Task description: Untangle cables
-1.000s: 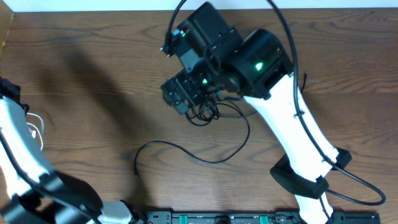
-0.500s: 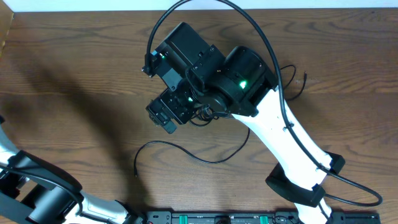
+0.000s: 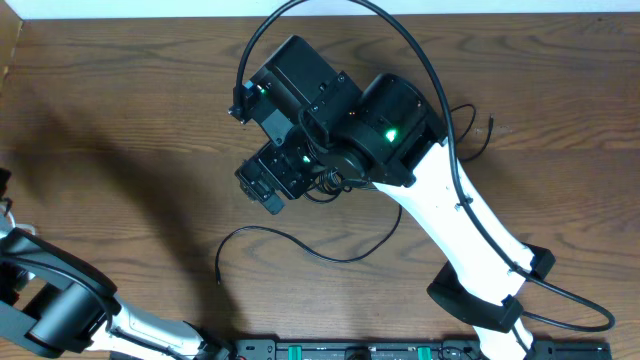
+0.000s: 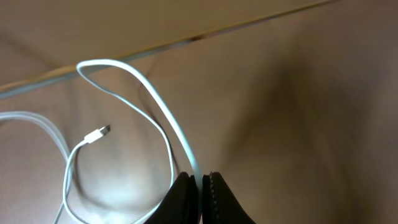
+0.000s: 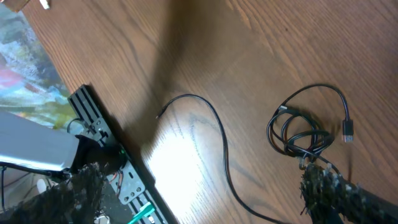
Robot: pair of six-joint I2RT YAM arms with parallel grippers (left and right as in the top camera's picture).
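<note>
Pinching white cable (image 4: pixel 171 127), left hand (image 4: pixel 200 182) is mostly cropped.

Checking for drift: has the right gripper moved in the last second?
Yes. The right gripper shifted left, closer to the loose black cable's free end, seen from overhead.

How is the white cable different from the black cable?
The white cable is white; the black cable is black. The white cable is pinched in the shut left gripper, while the black cable lies loose on the table. The white cable makes wide open loops; the black cable has a small bunched coil and one long tail. Both are thin with a small plug end.
</note>
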